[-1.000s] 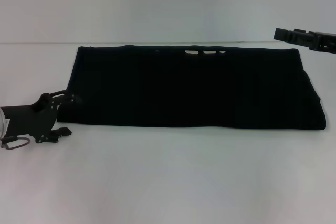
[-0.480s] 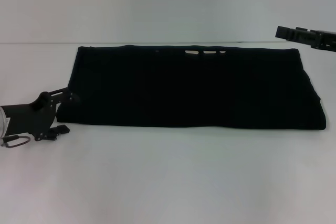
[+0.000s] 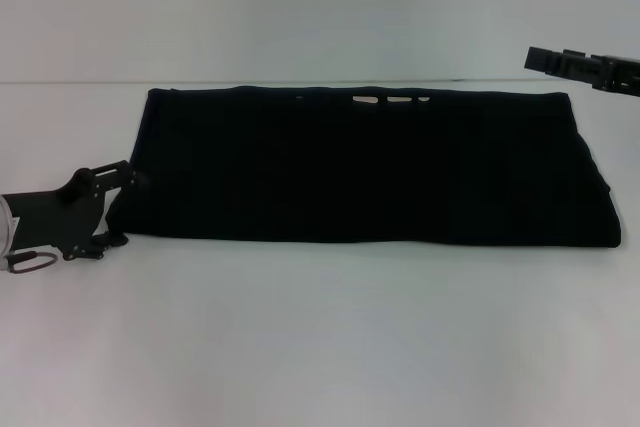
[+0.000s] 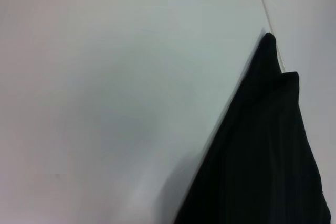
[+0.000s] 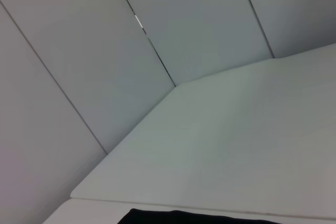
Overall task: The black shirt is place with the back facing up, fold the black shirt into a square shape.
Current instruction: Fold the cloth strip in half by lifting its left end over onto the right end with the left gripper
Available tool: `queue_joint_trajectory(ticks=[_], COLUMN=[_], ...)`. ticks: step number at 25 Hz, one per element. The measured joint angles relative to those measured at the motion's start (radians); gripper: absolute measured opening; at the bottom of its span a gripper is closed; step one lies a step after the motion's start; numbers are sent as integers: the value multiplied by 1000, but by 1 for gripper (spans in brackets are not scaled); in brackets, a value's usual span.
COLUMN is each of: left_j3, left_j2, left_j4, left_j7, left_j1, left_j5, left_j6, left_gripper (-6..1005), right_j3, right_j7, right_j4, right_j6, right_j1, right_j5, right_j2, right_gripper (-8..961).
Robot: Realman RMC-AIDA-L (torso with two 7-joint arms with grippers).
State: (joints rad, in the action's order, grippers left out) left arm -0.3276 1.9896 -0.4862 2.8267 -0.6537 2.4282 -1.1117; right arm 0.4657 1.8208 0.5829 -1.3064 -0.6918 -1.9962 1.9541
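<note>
The black shirt lies flat on the white table as a wide folded rectangle, with small white marks showing at its far edge. My left gripper is at the shirt's near left corner, open, one finger above the corner and the other low beside the near edge. The left wrist view shows only a pointed edge of the black shirt on the table. My right gripper hovers above and beyond the shirt's far right corner, apart from the cloth. The right wrist view catches a thin strip of the black shirt.
The white table stretches wide in front of the shirt. A second white tabletop lies beyond the table's far edge, close to the shirt's far edge. Wall panels fill the upper left and top of the right wrist view.
My left gripper has slid a little to the left and slightly forward along the shirt's near left corner. The right gripper has hardly moved. The shirt has not moved.
</note>
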Motion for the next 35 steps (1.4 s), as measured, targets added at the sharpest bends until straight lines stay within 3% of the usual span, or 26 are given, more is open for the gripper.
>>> queue_joint_trajectory(ticks=[35], left_j3=[-5], left_j2=[-5], left_j4=[16], left_j7=[-61], left_j1=[-28], left_j5=[3], left_j6=[59], left_gripper=[935], right_j3=[1], right_j7=[2], right_j4=[0], right_j6=[-4], right_j1=[-2], right_j5=[8], right_j2=[-5], right_gripper=[899])
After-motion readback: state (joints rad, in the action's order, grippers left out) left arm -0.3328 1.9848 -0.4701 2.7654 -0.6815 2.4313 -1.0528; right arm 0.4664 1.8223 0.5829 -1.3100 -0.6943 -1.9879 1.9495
